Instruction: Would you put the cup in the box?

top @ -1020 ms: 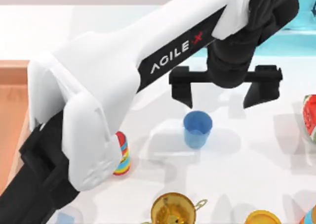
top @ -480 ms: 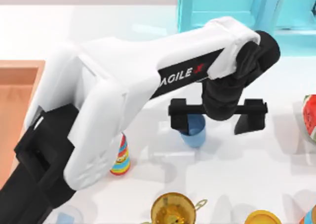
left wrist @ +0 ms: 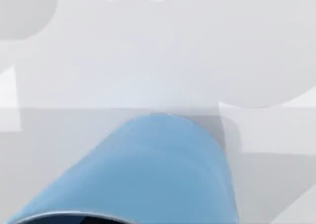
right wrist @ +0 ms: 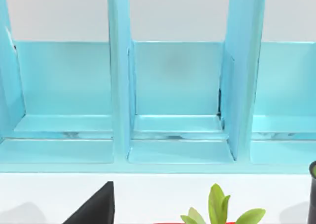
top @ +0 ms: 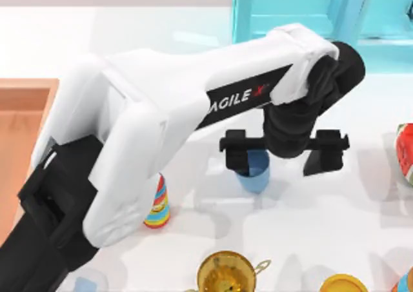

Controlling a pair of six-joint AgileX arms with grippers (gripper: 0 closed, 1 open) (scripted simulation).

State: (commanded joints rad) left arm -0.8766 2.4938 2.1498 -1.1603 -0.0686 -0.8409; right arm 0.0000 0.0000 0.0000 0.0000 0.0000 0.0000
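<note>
Currently the left arm reaches from the lower left of the top view across the white table (top: 193, 21), its left tool (top: 279, 162) lowered over the cup (top: 253, 176); the fingers are spread wide, one finger (top: 237, 155) overlapping the cup's rim on its left side and the other finger (top: 322, 156) standing well apart to the cup's right, so nothing is pinched; whether the near finger actually touches the cup cannot be told; the cup stands upright on the table, near the middle, in front of the turquoise shelf unit (top: 290, 5); in the left wrist view the cup (left wrist: 148, 174) shows close up as a blue wall against the pale table (left wrist: 173, 51). The box (top: 19, 137) lies at the table's left edge, well apart from the cup, partly hidden by the arm; a striped cylinder stands just beside the arm, between the box and the cup; a golden pot (top: 226, 272) sits at the near edge below the cup; a watermelon-patterned thing (top: 405, 151) shows at the right edge. The right wrist view faces the shelf unit (right wrist: 180, 85) with its upright dividers, green leaves (right wrist: 217, 209) below it; whether the right tool is spread or pressed together cannot be told.
</note>
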